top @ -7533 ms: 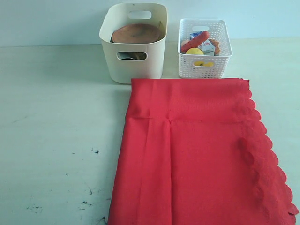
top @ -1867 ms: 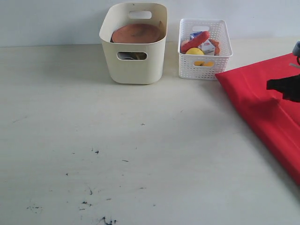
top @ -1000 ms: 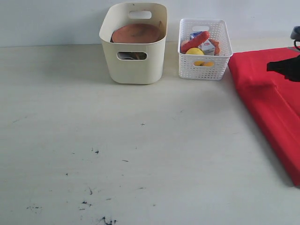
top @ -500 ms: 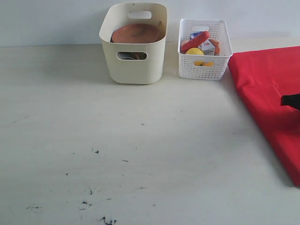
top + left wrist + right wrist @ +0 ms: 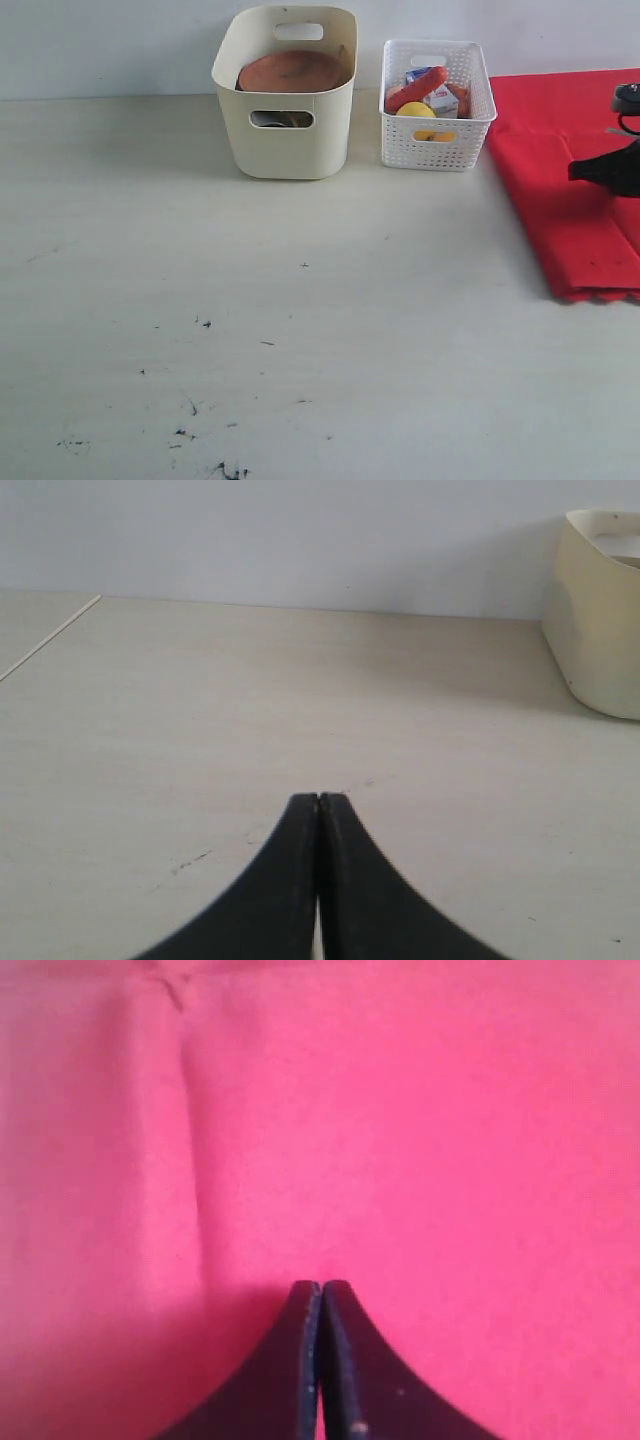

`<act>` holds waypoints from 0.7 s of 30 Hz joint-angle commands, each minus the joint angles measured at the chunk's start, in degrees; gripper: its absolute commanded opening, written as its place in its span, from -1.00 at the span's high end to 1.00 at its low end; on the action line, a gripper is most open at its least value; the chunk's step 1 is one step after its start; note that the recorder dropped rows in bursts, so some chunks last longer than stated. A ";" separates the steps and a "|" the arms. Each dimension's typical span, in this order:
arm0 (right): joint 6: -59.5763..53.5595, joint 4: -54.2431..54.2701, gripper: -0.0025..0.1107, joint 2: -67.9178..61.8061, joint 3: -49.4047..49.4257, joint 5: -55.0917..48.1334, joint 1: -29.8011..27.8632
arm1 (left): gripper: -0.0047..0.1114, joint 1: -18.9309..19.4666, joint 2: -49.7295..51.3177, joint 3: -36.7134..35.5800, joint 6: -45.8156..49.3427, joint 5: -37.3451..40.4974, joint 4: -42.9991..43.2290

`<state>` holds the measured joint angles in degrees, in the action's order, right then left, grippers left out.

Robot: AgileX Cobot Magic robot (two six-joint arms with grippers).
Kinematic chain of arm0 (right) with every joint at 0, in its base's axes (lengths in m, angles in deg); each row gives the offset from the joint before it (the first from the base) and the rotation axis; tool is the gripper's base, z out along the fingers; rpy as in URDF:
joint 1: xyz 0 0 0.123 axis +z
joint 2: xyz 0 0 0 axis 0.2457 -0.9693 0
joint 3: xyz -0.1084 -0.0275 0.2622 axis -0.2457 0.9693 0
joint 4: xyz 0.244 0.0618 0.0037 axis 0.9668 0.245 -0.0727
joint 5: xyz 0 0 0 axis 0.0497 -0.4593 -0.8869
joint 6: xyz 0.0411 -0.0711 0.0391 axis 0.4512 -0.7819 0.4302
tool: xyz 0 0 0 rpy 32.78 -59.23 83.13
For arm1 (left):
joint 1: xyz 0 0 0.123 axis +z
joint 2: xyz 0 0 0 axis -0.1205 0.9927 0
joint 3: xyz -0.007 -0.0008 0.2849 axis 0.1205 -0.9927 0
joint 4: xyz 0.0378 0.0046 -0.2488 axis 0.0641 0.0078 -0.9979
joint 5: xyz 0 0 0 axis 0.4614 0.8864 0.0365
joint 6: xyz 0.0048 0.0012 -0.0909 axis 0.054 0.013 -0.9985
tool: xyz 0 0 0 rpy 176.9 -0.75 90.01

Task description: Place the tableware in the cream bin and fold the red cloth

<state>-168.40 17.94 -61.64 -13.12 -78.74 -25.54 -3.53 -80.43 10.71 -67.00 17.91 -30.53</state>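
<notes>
The red cloth [image 5: 560,180], a large plain sheet of bright red fabric, lies flat at the right of the exterior frame and runs out past its right edge. Its near edge sits at mid-height, and its left edge is just beside the small white lattice plastic basket [image 5: 437,140]. Nearer to us, the pale table top [image 5: 200,280] is bare apart from dark specks in the lower left.

Over the cloth, at the right edge, we see the black right gripper [image 5: 575,172]. In its wrist view the right gripper [image 5: 321,1290] has its two fingers pressed together with nothing between them, and red fabric [image 5: 400,1110] fills the frame. The black left gripper [image 5: 319,802] is likewise closed and empty above bare table, with a wall of the cream bin [image 5: 600,620] well apart beyond it.

Farthest back, at upper centre, stands the tall cream smooth-walled plastic bin [image 5: 285,140] with oval handle holes. The round brown wooden plate [image 5: 292,72] rests inside it. Just right of it, the lattice basket holds a red sausage [image 5: 415,88] and a yellow lemon [image 5: 415,110].
</notes>
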 commanded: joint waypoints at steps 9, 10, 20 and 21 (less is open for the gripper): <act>5.12 -6.04 0.96 -6.41 -12.50 -8.61 1.31 | 0.90 -0.46 -0.37 -0.21 -0.26 -0.21 -0.23; 6.16 -6.21 0.96 -5.35 -12.50 -8.61 1.12 | 0.90 -0.46 -0.37 -0.21 -0.26 -0.21 -0.23; 9.44 -6.34 0.96 24.10 -0.46 -9.34 0.93 | 0.90 -0.46 -0.37 -0.21 -0.26 -0.21 -0.23; 10.54 -6.34 0.96 29.06 2.67 -9.93 0.93 | 0.90 -0.46 -0.37 -0.21 -0.26 -0.21 -0.23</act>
<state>-159.69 12.02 -40.04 -14.53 -87.58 -24.26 -3.53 -80.43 10.71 -67.00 17.91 -30.53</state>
